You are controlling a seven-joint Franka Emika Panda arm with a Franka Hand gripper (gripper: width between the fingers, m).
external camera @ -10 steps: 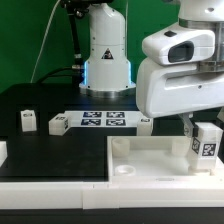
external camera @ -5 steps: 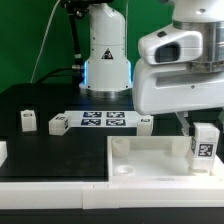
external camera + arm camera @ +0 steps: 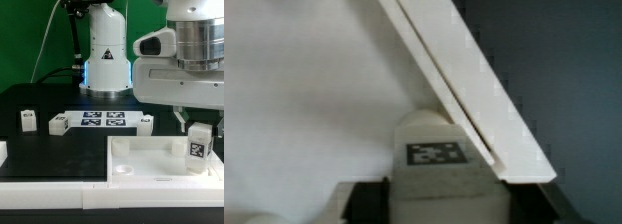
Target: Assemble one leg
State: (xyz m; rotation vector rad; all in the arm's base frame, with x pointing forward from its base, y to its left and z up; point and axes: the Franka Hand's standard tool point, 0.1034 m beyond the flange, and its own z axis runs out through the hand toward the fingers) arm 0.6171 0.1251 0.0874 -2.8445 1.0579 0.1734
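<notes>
- In the exterior view, the gripper (image 3: 195, 124) hangs under the big white wrist of the arm, on the exterior view's right.
- It is closed on the leg (image 3: 200, 147) and grips it at the upper end. The leg is upright, and its black-and-white marker faces the camera.
- The leg is over the large flat white plate (image 3: 150, 155), near the plate's corner on the exterior view's right. It is not clear if the lower end of the leg touches the plate.
- A round socket (image 3: 122, 170) is visible in the plate's near corner on the exterior view's left, well apart from the leg.
- Behind the plate, on the black tabletop (image 3: 40, 100), lies the marker board (image 3: 103, 120). Two small white blocks (image 3: 28, 120) (image 3: 58, 125) stand on the exterior view's left of it.
- In the wrist view, the leg (image 3: 438, 150) sits between the dark fingers (image 3: 363, 200) of the gripper (image 3: 438, 192), with its marker toward the camera.
- Beyond the leg is the white plate (image 3: 304, 90). Its raised edge (image 3: 464, 90) runs slanted past the leg, and the dark tabletop (image 3: 562, 60) lies on the other side of this edge.
</notes>
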